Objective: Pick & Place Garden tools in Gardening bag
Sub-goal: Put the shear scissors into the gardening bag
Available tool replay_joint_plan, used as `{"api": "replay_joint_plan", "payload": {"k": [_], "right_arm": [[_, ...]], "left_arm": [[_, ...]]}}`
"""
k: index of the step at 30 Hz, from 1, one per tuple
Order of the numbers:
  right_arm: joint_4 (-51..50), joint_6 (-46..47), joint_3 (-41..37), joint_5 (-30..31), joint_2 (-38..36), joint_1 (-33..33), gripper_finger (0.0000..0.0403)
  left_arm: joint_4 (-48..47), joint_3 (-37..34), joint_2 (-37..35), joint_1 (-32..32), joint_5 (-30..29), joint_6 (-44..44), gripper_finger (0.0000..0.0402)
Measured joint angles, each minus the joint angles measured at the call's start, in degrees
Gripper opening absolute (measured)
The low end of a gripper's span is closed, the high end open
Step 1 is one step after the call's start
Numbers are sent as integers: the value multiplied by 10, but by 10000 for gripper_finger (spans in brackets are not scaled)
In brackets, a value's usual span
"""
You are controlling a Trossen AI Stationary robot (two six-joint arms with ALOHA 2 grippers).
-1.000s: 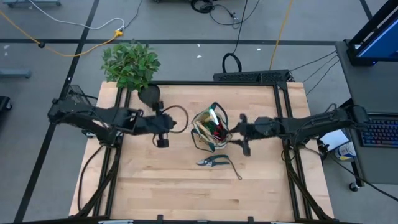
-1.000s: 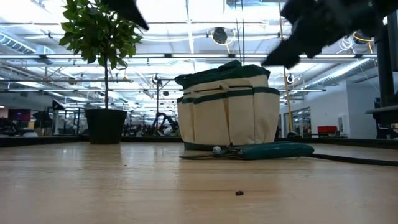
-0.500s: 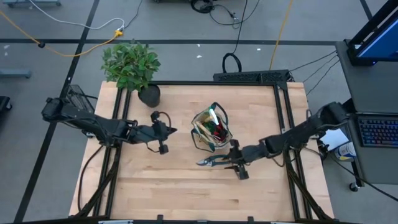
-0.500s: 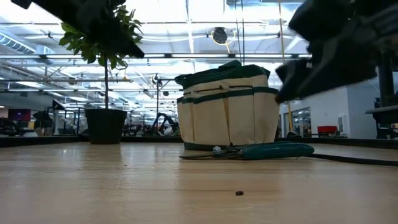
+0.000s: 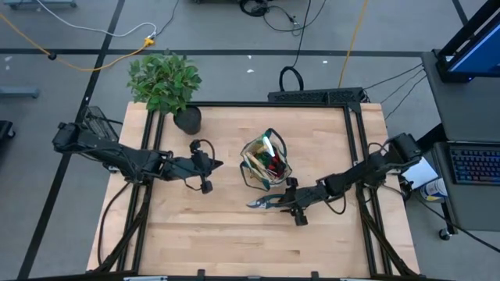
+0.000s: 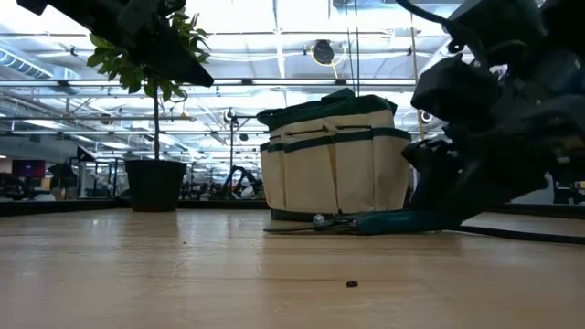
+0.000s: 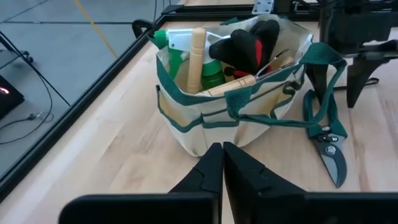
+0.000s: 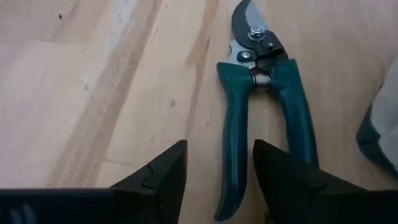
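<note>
1. On the table, only one garden tool is seen outside the gardening bag: the pruning shears, which lie flat on the wood just beside the bag, on the side toward the table's near edge.
2. The task is judged to be nearly complete, since the other tools are already stored and the shears appear to be the last item to be placed.
3. Inside the bag, as shown by the left wrist view, several things are held: a green-white item, a pale wooden handle standing upright, another wooden handle lying tilted across, and a black-and-red glove at the top.
4. The bag stands upright, its mouth is open, and its thin loop handle hangs over the rim toward the shears.
5. The right claw is lowered close over the shears with its fingers spread apart; one teal handle is seen between them, but nothing is gripped yet.
6. The left claw is held near the bag on its other side, with its fingers pressed together and nothing between them.
7. A leafy potted plant stands at the far left corner of the table and is not part of the work.
</note>
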Motion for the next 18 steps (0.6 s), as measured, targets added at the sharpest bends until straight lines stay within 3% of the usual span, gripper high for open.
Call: {"api": "replay_joint_plan", "payload": {"k": [4,10,18], "right_arm": [[13,-10,1,2,17,0,136],[4,-5,1,2,20,0,35],[18,7,-3,-7,-33,13,36]], "left_arm": [[0,0,0,0,0,-1,4],[-2,0,0,0,1,-3,18],[-3,0,0,0,1,0,25]]}}
